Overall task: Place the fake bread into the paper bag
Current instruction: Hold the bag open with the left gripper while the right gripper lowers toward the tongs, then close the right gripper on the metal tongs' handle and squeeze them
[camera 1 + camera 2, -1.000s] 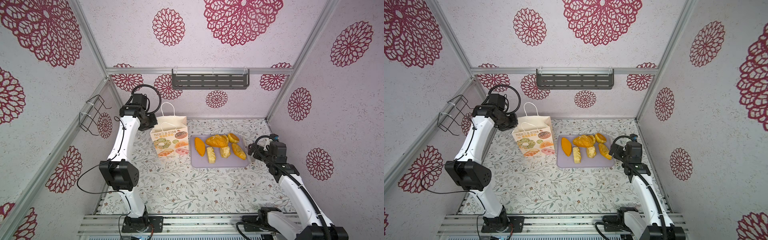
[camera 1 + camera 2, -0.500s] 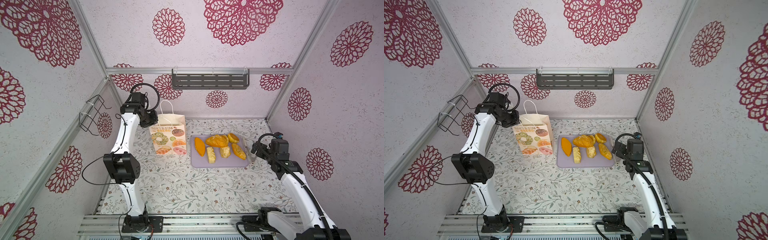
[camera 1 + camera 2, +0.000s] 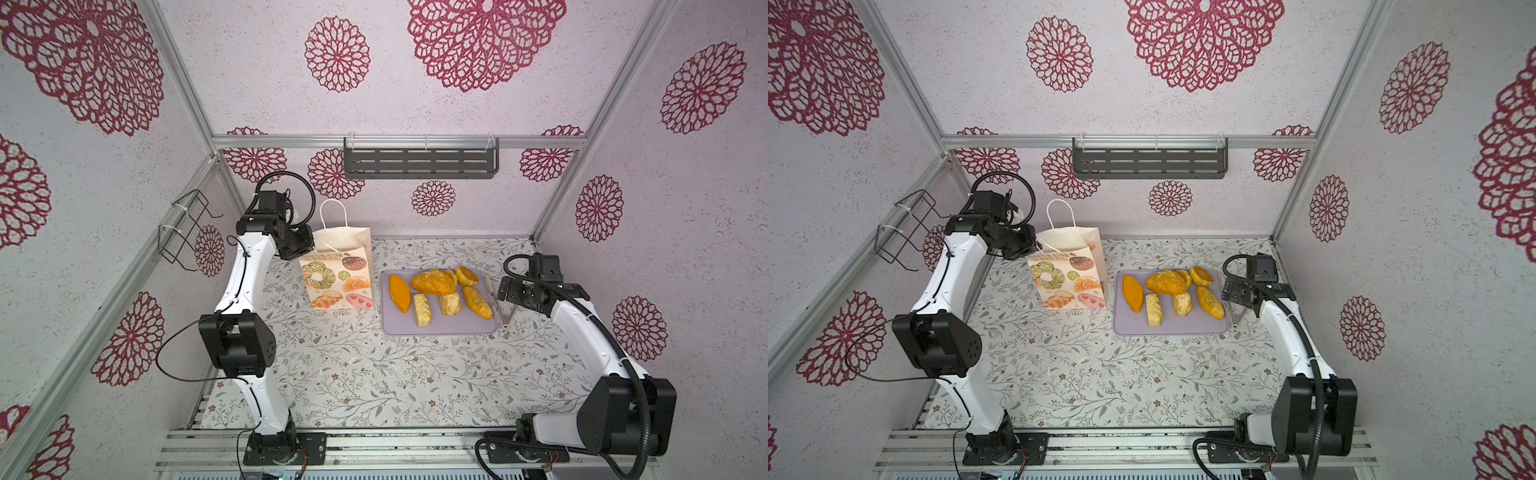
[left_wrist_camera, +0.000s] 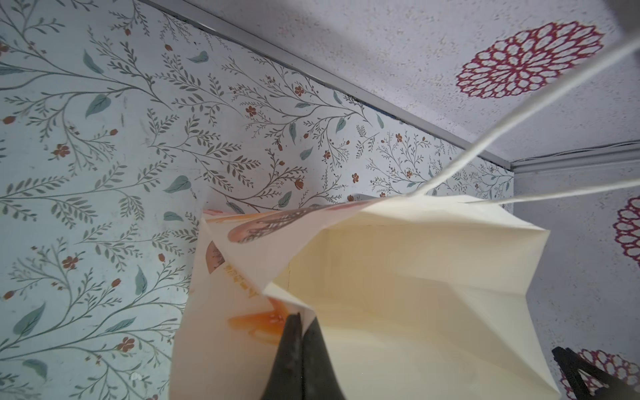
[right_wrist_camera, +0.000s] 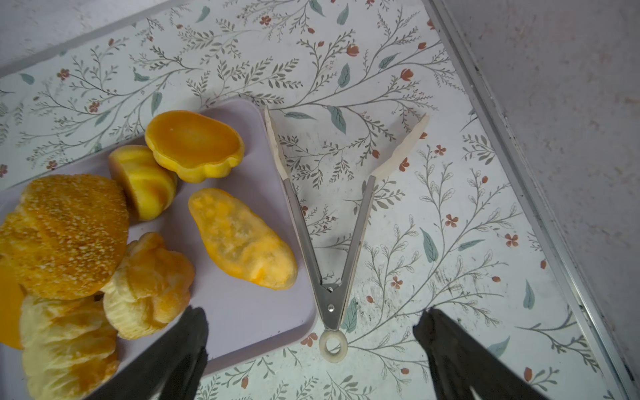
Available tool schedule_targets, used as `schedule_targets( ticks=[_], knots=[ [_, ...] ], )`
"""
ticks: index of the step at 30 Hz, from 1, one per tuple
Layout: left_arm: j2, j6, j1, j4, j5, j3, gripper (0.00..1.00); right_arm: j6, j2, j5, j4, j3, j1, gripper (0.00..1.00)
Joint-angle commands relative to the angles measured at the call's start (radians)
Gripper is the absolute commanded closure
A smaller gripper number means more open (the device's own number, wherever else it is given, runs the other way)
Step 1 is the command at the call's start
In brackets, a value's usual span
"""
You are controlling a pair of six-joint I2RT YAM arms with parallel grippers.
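Cream paper bag point(image 3: 337, 270) stands upright in both top views, mouth open, left of the lilac tray point(image 3: 440, 327) and apart from it. The fake bread point(image 3: 434, 283), seven golden and pale pieces, all lies on the tray. The left gripper point(image 3: 309, 247) meets the bag's upper left rim. The right gripper point(image 3: 505, 297) hangs over metal tongs point(image 3: 503, 318) that lie just beside the tray's right edge.

In the left wrist view the jaws are pressed together, pinching the bag's rim at a folded corner.

In the right wrist view the jaws stand wide apart and hold nothing. One finger point(image 5: 187, 339) is over the tray's corner and the other over the floral table point(image 5: 450, 207). The ring end of the tongs, which are spread in a V, lies between them.
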Motion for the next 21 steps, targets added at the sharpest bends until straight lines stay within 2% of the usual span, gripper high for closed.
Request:
schedule_targets(
  ticks=[1, 15, 21],
  knots=[
    [-0.015, -0.015, 0.016, 0.004, 0.004, -0.033, 1.0, -0.063, 0.052, 0.038, -0.06, 0.047, -0.002, 0.01],
    [-0.031, -0.038, 0.015, 0.048, 0.07, -0.082, 1.0, -0.116, 0.281, 0.049, -0.068, 0.121, -0.003, 0.01],
    [-0.038, -0.035, 0.015, 0.047, 0.051, -0.083, 1.0, -0.142, 0.335, 0.031, -0.07, 0.158, -0.002, 0.01]
  ],
)
